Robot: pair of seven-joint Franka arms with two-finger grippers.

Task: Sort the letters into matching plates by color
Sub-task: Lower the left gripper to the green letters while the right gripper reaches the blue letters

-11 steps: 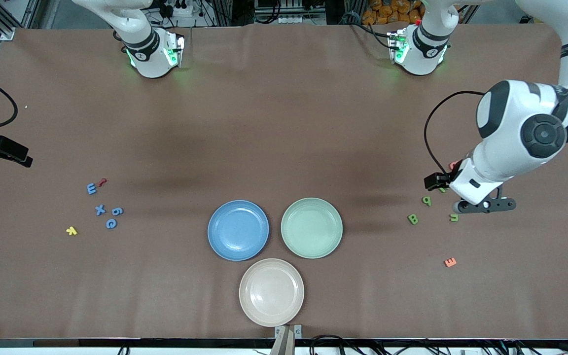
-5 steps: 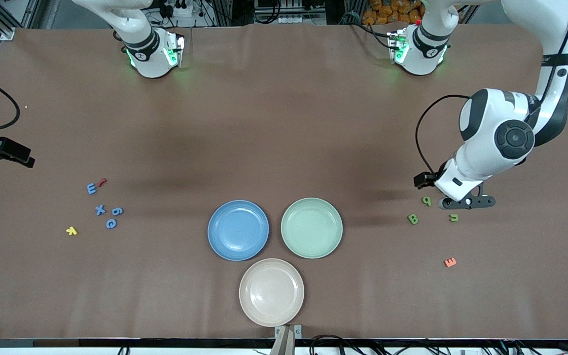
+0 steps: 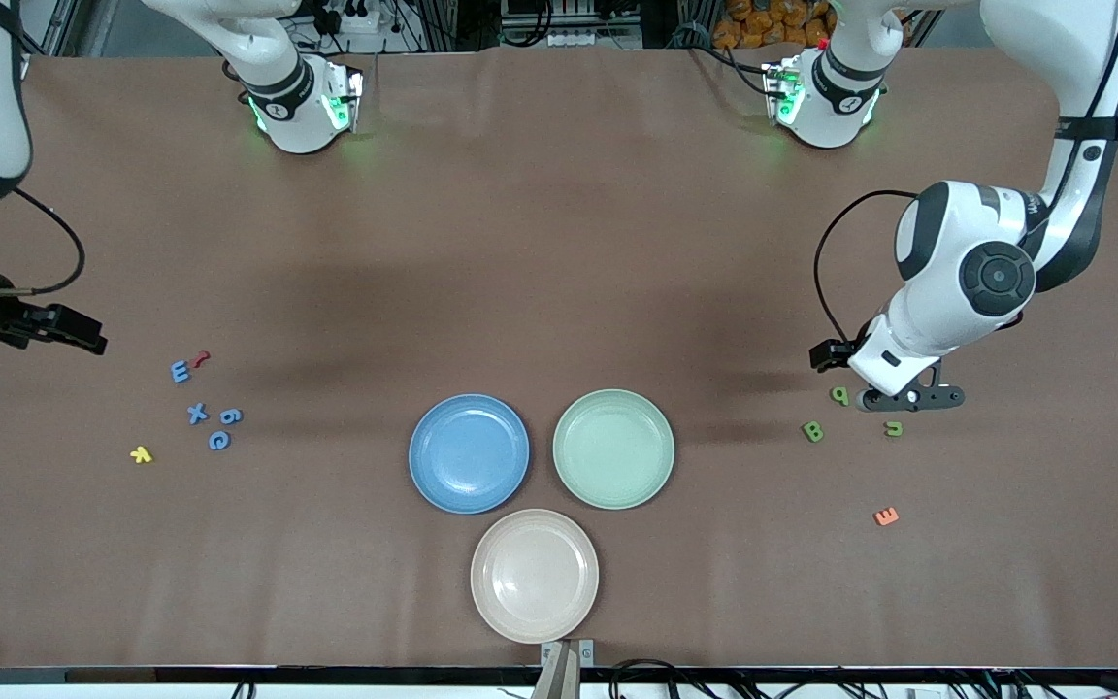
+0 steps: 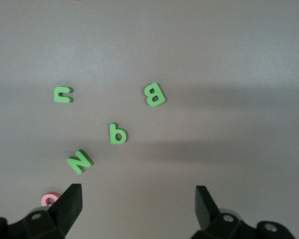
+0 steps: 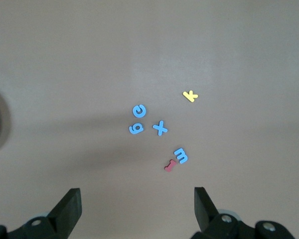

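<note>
4 blue letters (image 3: 205, 413) flat | 4 green letters (image 4: 118, 134) flat | plates (image 3: 469, 452) empty

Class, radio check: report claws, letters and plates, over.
Both claws open, empty: left claw over green letters, right claw near blue letters. Blue plate, green plate hold nothing. Nothing in the way.

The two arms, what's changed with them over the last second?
The left gripper slid toward the plates over the green letters, jaws open. The right gripper edged toward the blue letters, also open. Nothing was grasped; letters and plates stayed put.
</note>
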